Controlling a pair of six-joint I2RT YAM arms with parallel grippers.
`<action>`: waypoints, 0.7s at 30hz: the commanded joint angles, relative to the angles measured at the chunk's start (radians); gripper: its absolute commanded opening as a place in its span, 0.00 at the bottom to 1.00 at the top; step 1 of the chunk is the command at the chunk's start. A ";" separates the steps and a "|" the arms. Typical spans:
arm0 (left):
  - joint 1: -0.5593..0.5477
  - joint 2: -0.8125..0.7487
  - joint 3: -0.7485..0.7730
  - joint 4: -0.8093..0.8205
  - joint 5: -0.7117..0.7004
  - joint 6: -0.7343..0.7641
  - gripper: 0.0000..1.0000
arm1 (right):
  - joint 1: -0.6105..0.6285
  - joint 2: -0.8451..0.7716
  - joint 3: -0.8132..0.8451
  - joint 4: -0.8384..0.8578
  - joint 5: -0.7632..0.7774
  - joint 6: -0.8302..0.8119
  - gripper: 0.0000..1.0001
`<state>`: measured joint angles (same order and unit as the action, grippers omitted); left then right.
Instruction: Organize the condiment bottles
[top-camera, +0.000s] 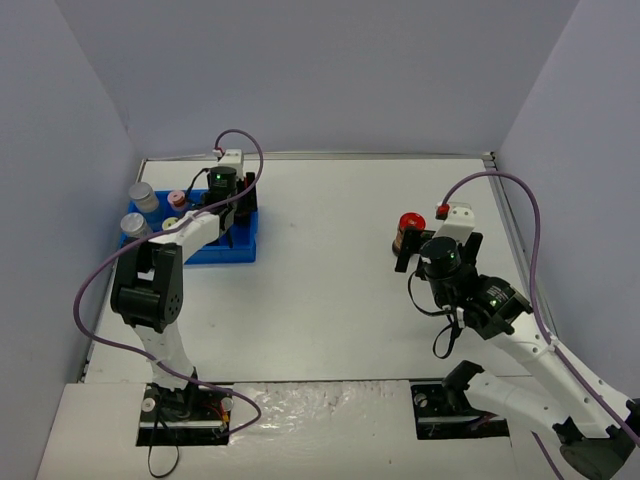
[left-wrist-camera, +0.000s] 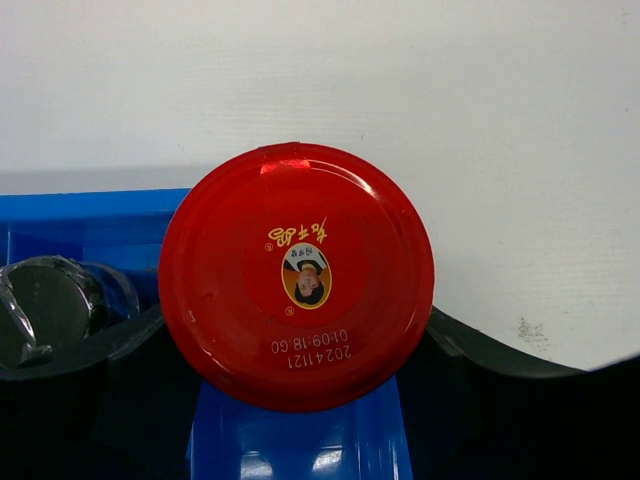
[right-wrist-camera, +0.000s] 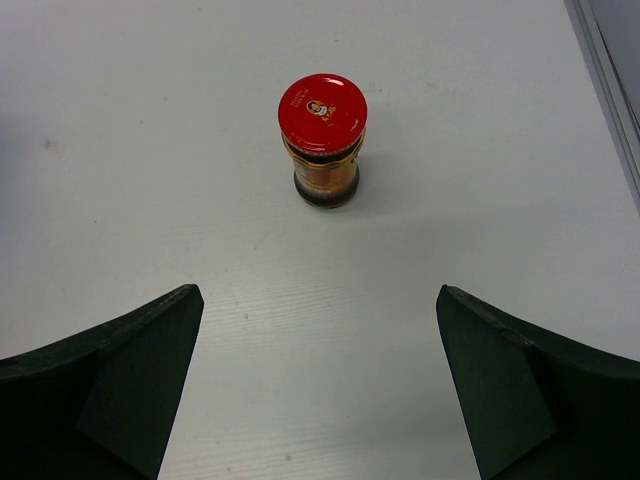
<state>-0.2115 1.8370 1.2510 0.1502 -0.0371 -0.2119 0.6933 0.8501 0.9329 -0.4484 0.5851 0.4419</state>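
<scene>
Sorting mostly done, one jar left out on the table

At far left I see the blue tray (top-camera: 228, 252) holding two silver-lidded jars (top-camera: 143, 196) and a pink-capped jar (top-camera: 177, 199). Others may sit under the arm, but I cannot count them from above. My left claw (left-wrist-camera: 295, 325) hangs over the tray's right end with its fingers pressed against both sides of a red-lidded jar (left-wrist-camera: 296, 275), so I judge it pinched and not yet let go. A black-capped jar (left-wrist-camera: 45, 305) stands just beside it in the tray. Whether the red one touches the tray floor I cannot tell.

Over on the right, a second red-lidded jar (right-wrist-camera: 322, 135) stands upright on the bare table (top-camera: 320, 310), well apart from the tray. My right claw (right-wrist-camera: 320, 300) is spread wide, facing that jar and touching nothing. By my reckoning, what remains is releasing the left jar, then bringing the one I see outside the tray across.
</scene>
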 joint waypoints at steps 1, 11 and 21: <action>0.009 -0.069 0.046 0.239 -0.014 0.002 0.42 | -0.007 0.013 0.004 0.075 0.009 -0.019 1.00; 0.009 -0.079 0.012 0.214 -0.014 0.007 0.80 | -0.008 0.027 -0.002 0.096 -0.026 -0.022 1.00; 0.004 -0.160 0.031 0.084 0.003 -0.051 0.97 | -0.025 0.076 0.024 0.094 -0.001 -0.024 1.00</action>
<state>-0.2081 1.8142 1.2446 0.2610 -0.0487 -0.2226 0.6928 0.8756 0.9245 -0.4074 0.5523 0.4187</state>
